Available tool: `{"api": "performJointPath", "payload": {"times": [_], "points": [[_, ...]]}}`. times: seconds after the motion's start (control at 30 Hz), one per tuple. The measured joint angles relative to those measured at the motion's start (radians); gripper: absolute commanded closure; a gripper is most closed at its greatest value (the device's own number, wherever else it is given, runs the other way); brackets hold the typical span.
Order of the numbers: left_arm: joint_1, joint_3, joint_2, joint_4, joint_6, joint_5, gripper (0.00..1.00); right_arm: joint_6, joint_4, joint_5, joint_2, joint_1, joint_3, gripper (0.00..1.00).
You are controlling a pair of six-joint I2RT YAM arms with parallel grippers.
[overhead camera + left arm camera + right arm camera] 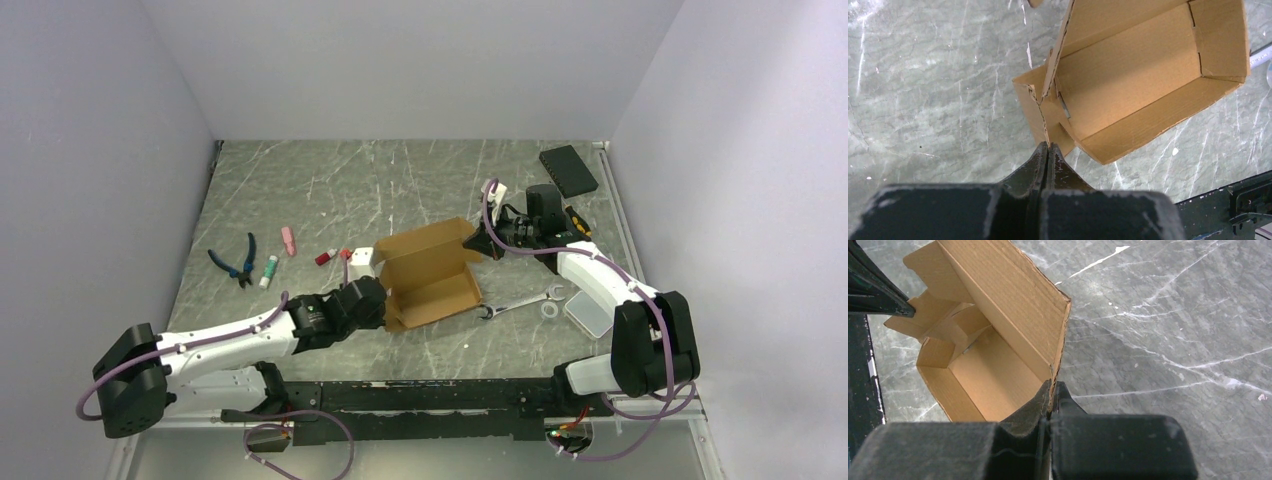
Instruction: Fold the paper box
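The paper box (430, 275) is plain brown cardboard, half formed into an open tray with its walls raised, lying mid-table. My left gripper (384, 302) is at the box's near-left corner. In the left wrist view it (1048, 146) is shut, with the edge of a corner flap of the paper box (1128, 85) pinched at its very tips. My right gripper (482, 240) is at the far-right corner. In the right wrist view it (1050, 386) is shut on the upright end edge of the long wall of the paper box (998, 340). The left gripper's fingers (878, 295) show beyond the box.
Blue pliers (238, 262), a marker (269, 270) and small pink (289, 240) and red (326, 257) pieces lie left of the box. A wrench (518, 303) and a clear plastic case (588, 313) lie to its right. A black pad (568, 170) sits far right. White walls enclose the table.
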Motion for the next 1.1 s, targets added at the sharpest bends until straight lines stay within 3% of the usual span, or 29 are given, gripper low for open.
{"api": "performJointPath", "payload": {"times": [1.1], "points": [[0.000,-0.024,0.013,0.091,0.076,0.025,1.00,0.084,0.003,0.059,0.002,0.004,0.000,1.00]]}}
